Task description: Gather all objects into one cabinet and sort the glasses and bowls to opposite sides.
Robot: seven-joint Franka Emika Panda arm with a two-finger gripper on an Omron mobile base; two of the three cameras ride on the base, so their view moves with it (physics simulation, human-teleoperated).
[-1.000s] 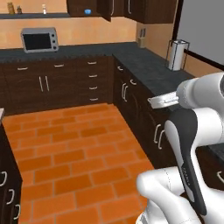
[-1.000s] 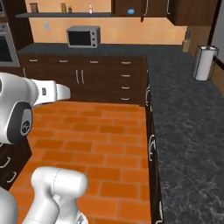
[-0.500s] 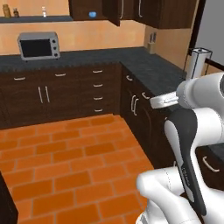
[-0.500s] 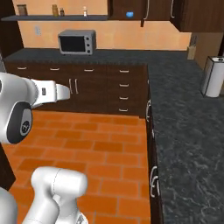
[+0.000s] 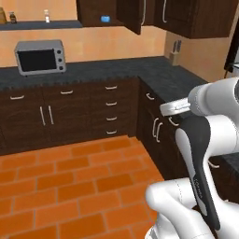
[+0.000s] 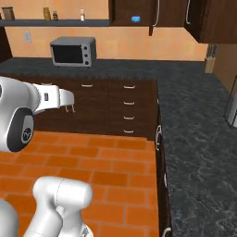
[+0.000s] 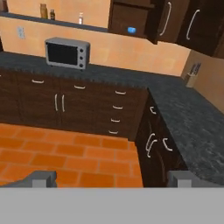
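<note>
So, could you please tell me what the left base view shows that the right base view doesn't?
Particular to the left base view: a dark tall shape at its right edge, too cropped to identify. Particular to the right base view: a wall outlet. Shared: a paper towel roll on the right-hand counter, the toaster, a blue bowl in the open cabinet, the drawers and the open, empty claw.

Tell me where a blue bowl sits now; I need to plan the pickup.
One blue bowl sits inside the open wall cabinet, upper centre of the hand view, above the counter, right of the silver toaster oven.
</note>
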